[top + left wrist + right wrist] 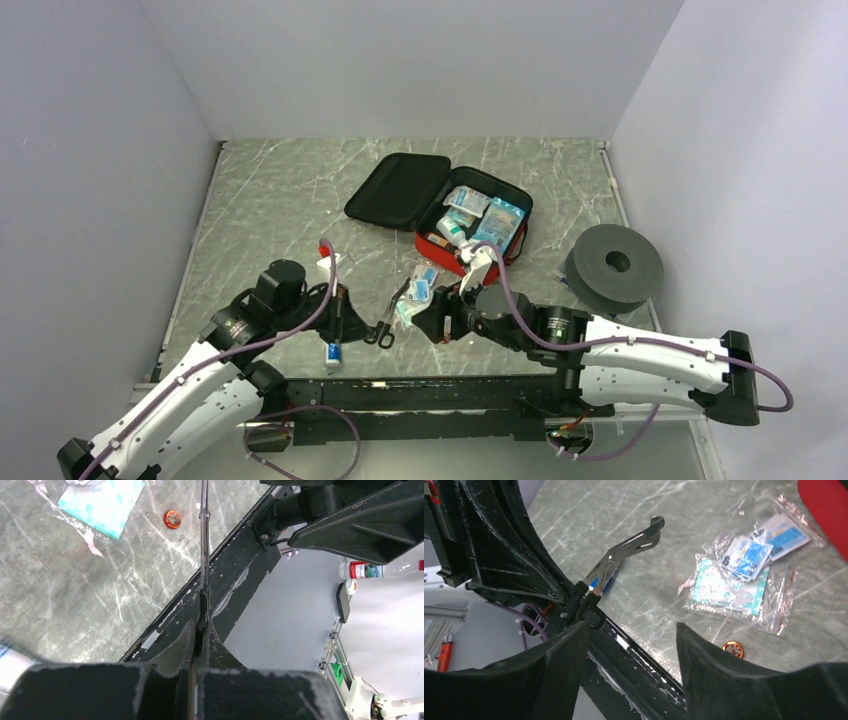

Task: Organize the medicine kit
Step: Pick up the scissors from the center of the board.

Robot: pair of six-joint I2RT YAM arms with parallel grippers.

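Observation:
The medicine kit [515, 232], a red zip case, lies open at the table's middle with its black-lined lid [398, 190] flat to the left and packets and a bottle inside. My left gripper [204, 622] is shut on the black handle of a pair of scissors [203, 535], whose metal blades point away from the fingers. From above, the scissors [388, 322] are near the table's front edge, between both grippers. My right gripper [633, 626] is open with nothing between its fingers, just right of the scissors [626, 552] and the left gripper [368, 328].
Several clear-wrapped packets [734, 575] lie on the table in front of the kit, with a small orange round piece [733, 649] near them. A grey round disc [613, 265] stands at the right. A white box [330, 263] and a small tube [333, 352] lie by the left arm.

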